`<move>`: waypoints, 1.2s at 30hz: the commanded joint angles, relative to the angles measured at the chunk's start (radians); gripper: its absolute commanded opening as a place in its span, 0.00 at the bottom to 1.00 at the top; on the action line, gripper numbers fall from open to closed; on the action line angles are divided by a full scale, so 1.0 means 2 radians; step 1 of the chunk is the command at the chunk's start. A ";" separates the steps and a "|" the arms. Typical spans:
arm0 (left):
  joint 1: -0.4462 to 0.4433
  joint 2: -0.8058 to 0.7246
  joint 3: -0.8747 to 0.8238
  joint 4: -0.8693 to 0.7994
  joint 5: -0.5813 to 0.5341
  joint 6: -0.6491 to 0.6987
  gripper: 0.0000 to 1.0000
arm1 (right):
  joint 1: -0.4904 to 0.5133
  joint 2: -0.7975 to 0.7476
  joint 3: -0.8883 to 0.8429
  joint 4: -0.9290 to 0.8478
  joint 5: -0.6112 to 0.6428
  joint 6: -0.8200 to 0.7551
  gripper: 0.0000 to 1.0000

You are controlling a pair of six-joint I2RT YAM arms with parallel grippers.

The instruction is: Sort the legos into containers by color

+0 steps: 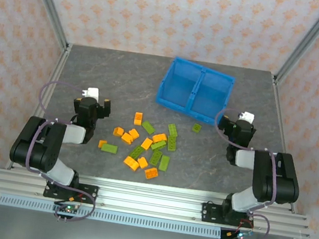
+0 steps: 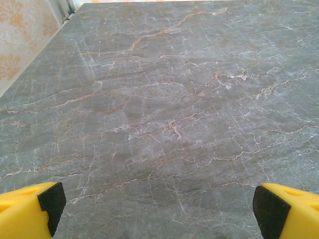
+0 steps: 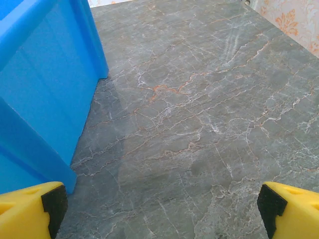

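1. Left gripper (image 2: 159, 209): jaws spread wide. Its yellow fingers (image 2: 22, 211) with black pads sit at the two bottom corners of the wrist view, with only the grey marbled table (image 2: 164, 114) between them. It holds nothing and touches nothing.
2. Right gripper (image 3: 159, 209): equally wide, bare table between the fingers, nothing held. The outer wall of the blue bin (image 3: 45, 89) stands just to its left, apart from it.
3. Pose, top view: both arms are folded back close to their bases, grippers pointing toward the far side of the table, left arm at the left side, right arm at the right.
4. Legos (image 1: 146, 145): orange and green, scattered loose on the table between the two arms, on the near side of the bin. One green piece (image 1: 196, 127) lies nearest the bin.
5. Bin: right of centre toward the far edge, skewed, its two compartments side by side.
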 commanded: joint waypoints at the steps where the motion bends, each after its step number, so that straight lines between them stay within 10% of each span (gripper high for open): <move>1: -0.004 -0.004 0.009 0.015 0.003 0.002 1.00 | -0.003 -0.008 0.007 0.002 -0.009 -0.004 0.99; 19: -0.004 -0.004 0.009 0.015 0.001 0.002 1.00 | -0.002 -0.014 0.007 0.005 -0.003 -0.005 0.99; 24: -0.008 -0.022 0.014 -0.006 0.022 0.015 1.00 | 0.021 -0.157 0.113 -0.309 0.097 0.106 0.99; 31: -0.047 -0.173 0.057 -0.240 -0.023 -0.019 1.00 | 0.061 -0.197 0.247 -0.613 -0.055 0.229 1.00; 36: -0.105 -0.292 0.086 -0.368 0.056 -0.070 1.00 | 0.137 -0.162 0.283 -0.687 -0.077 0.236 0.99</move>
